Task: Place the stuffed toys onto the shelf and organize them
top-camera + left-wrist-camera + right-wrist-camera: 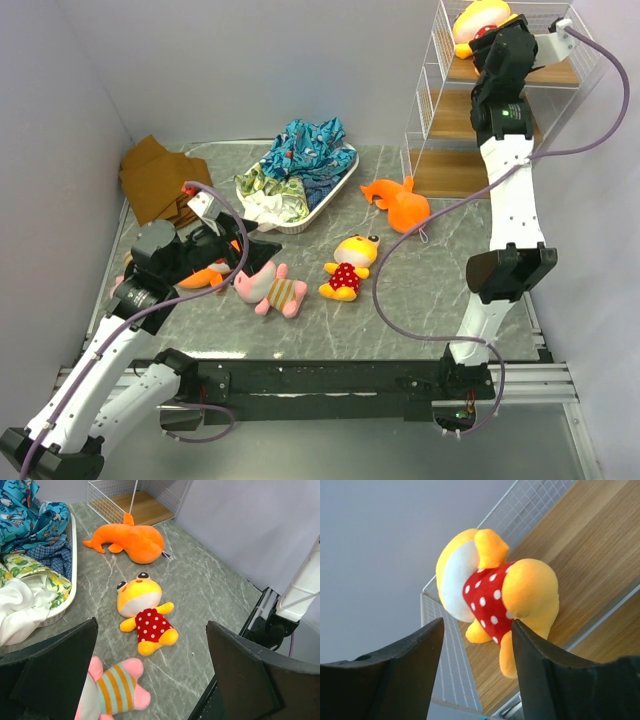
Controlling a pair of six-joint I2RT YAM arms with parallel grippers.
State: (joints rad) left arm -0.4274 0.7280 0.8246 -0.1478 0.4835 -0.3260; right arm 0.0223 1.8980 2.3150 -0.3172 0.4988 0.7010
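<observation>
A yellow stuffed toy with a red dotted body [490, 587] lies on the top board of the shelf [585, 545], also seen from above as the yellow toy [476, 24] on the white wire shelf [428, 130]. My right gripper [476, 630] stands open just in front of it, its right finger against the toy's leg. On the table lie a second yellow toy [350, 265], an orange shark [400, 204] and a pink striped toy [272, 291]. My left gripper [258, 250] hangs open over the pink toy [117, 687]. An orange toy [205, 275] shows partly under the left arm.
A white oval tray [337, 188] with a blue-patterned cloth heap [300, 150] sits at the back middle. Brown folded cloth [155, 180] lies at the back left. Grey walls close in both sides. The shelf's lowest board [142, 507] is near the shark [131, 541].
</observation>
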